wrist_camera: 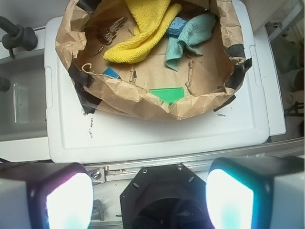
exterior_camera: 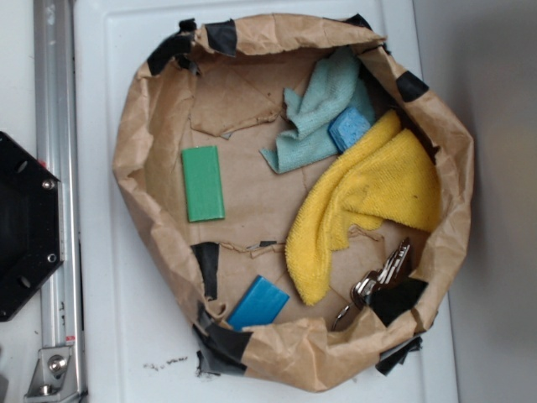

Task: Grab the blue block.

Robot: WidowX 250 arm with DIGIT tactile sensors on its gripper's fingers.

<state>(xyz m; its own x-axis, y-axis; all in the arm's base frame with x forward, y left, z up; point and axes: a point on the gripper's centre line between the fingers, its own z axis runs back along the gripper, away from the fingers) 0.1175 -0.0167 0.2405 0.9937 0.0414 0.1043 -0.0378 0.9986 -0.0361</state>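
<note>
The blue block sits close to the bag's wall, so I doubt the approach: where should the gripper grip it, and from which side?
Probably from straight above, closing across the short width of the blue block. It lies tilted near the crumpled paper wall, which blocks any sideways approach. The open gripper is well outside the bag.

Crumpled brown paper bowl [exterior_camera: 138, 143] on a white surface [exterior_camera: 109, 50], rim patched with black tape [exterior_camera: 222, 35]. Inside, left of centre: green block [exterior_camera: 204, 183], lying flat. Low near the front rim: blue block [exterior_camera: 259, 303], tilted against the paper wall. Upper right: teal cloth [exterior_camera: 319, 109], with a paler blue textured pad [exterior_camera: 348, 128] tucked at its edge. Yellow cloth [exterior_camera: 369, 197] draped beside the pad, running down to a bunch of keys [exterior_camera: 379, 281]. Far left: metal rail [exterior_camera: 57, 168] and black base plate [exterior_camera: 25, 227].
</note>
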